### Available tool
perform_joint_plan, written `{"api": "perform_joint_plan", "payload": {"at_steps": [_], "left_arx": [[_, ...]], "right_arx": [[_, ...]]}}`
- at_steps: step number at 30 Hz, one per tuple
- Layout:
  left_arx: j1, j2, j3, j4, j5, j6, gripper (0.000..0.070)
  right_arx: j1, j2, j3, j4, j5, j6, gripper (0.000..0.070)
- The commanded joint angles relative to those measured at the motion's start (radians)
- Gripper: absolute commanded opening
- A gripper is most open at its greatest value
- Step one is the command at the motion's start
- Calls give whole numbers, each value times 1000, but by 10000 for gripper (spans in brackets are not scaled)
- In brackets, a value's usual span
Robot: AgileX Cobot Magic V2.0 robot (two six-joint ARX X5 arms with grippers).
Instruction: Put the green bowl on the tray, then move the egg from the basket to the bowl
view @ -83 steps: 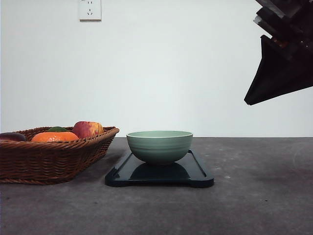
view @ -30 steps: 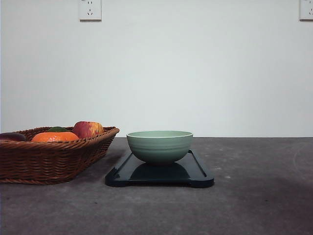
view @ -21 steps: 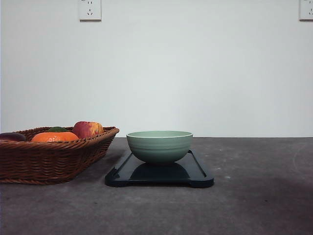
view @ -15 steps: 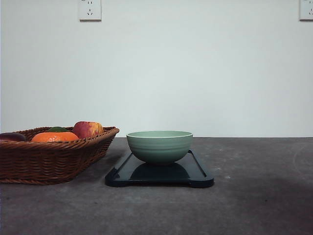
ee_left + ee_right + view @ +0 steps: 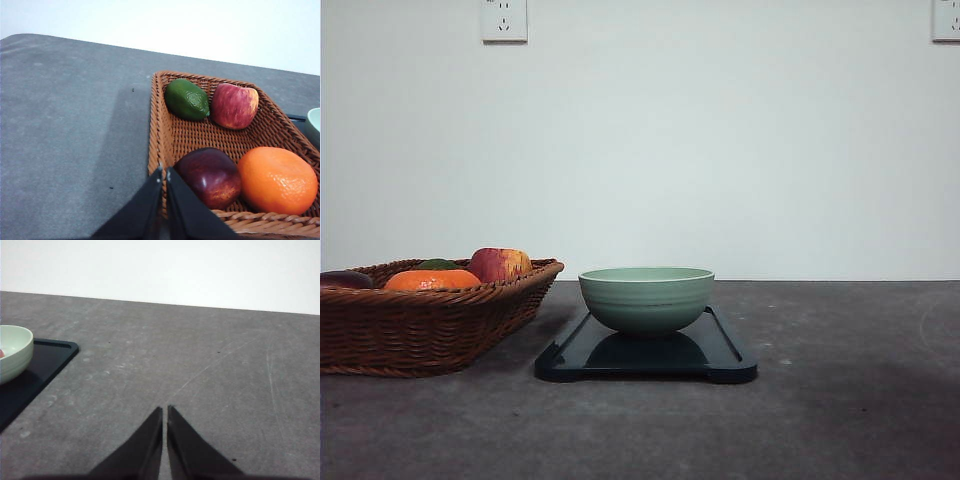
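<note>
The green bowl [image 5: 646, 298] stands upright on the dark tray [image 5: 720, 362] at the table's middle, just right of the wicker basket [image 5: 420, 330]. In the right wrist view the bowl [image 5: 12, 352] sits on the tray [image 5: 47, 360], and a reddish sliver shows inside it at the frame's edge, too small to name. The egg is hidden. My left gripper [image 5: 164, 171] is shut and empty over the basket's [image 5: 157, 125] near rim. My right gripper [image 5: 164, 409] is shut and empty above bare table, right of the tray.
The basket holds a green lime [image 5: 186, 99], a red-yellow apple [image 5: 234, 105], a dark red fruit [image 5: 210, 176] and an orange fruit [image 5: 276, 179]. Grey table stretches right of the tray and left of the basket. A white wall closes the back.
The right arm, at the front view's upper right 2.8 s ago, has left that view. Nothing has moved over the last second.
</note>
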State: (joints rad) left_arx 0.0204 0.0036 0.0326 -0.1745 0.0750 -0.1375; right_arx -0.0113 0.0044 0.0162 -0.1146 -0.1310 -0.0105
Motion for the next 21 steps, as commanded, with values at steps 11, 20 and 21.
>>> {"api": "perform_joint_plan", "payload": {"at_steps": [11, 20, 21], "left_arx": [[1, 0, -19, 17, -4, 13, 0], [1, 0, -19, 17, -4, 13, 0], [1, 0, -19, 17, -4, 13, 0]], "right_arx": [[2, -1, -4, 13, 1, 10, 7], [2, -1, -4, 13, 1, 10, 7], [2, -1, -4, 13, 1, 10, 7]]}}
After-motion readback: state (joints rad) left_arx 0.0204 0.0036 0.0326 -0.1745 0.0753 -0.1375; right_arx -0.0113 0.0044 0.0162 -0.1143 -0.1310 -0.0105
